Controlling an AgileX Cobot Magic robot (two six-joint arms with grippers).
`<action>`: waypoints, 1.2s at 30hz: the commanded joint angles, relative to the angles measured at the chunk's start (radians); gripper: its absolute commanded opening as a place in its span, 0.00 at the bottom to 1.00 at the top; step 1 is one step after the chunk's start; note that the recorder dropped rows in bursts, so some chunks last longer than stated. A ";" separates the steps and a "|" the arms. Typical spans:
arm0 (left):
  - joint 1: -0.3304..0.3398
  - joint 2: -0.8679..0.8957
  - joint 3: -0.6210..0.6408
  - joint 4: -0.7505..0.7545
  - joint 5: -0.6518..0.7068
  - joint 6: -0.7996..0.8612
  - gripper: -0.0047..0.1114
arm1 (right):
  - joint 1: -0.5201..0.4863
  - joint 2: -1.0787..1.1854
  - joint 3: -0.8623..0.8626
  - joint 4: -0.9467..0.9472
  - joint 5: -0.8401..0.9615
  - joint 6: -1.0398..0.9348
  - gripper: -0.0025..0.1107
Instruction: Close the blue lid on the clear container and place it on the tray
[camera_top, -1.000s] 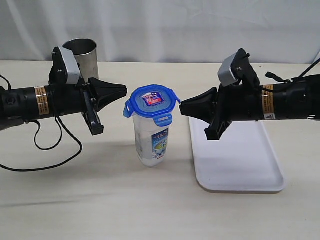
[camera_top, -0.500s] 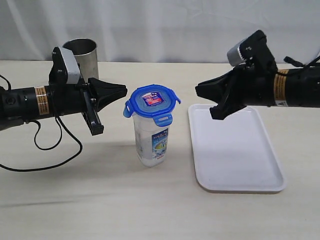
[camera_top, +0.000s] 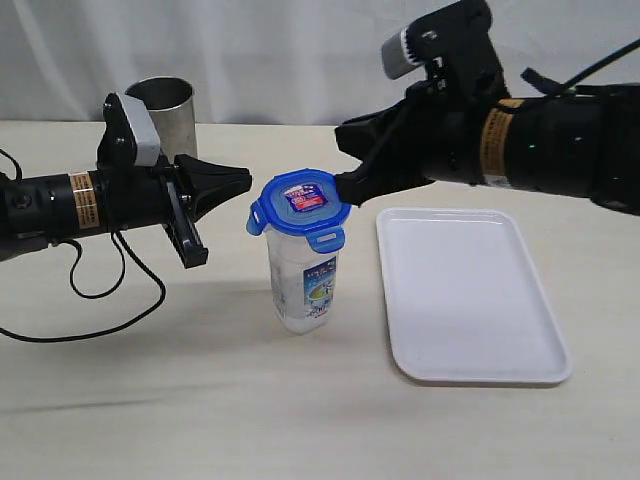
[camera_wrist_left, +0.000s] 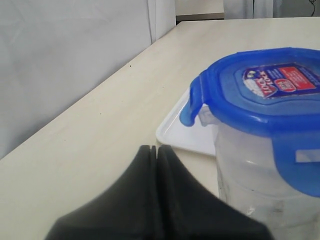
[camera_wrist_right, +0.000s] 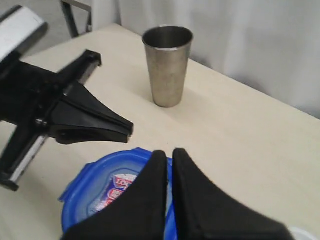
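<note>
The clear container (camera_top: 305, 285) stands upright on the table with the blue lid (camera_top: 303, 205) sitting on top, its side flaps sticking out. My left gripper (camera_top: 248, 180) is shut and empty, level with the lid and a little to its left. In the left wrist view its tip (camera_wrist_left: 152, 148) is just short of the container (camera_wrist_left: 260, 180) and lid (camera_wrist_left: 265, 85). My right gripper (camera_top: 340, 188) is shut on nothing, angled down with its tip raised above the lid's right rim. In the right wrist view its tip (camera_wrist_right: 169, 151) hangs over the lid (camera_wrist_right: 107, 187). The white tray (camera_top: 470, 300) lies to the container's right.
A grey steel tumbler (camera_top: 162, 108) stands at the back left behind the left arm, also seen as the tumbler (camera_wrist_right: 167, 65) in the right wrist view. A black cable (camera_top: 110, 300) loops on the table under the left arm. A white curtain backs the table.
My right arm has risen from over the tray and swung left, bringing its shut tip above the lid's right rim. The left arm, container and lid have not moved.
</note>
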 joint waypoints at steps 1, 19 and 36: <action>-0.004 0.001 -0.005 -0.014 0.017 -0.002 0.04 | 0.071 0.048 -0.036 0.019 0.144 0.013 0.06; -0.004 0.001 -0.005 -0.016 0.017 -0.002 0.04 | 0.095 0.131 -0.052 0.016 0.122 0.022 0.06; -0.004 0.001 -0.005 -0.018 0.017 -0.002 0.04 | 0.095 0.166 -0.055 0.016 0.100 0.022 0.06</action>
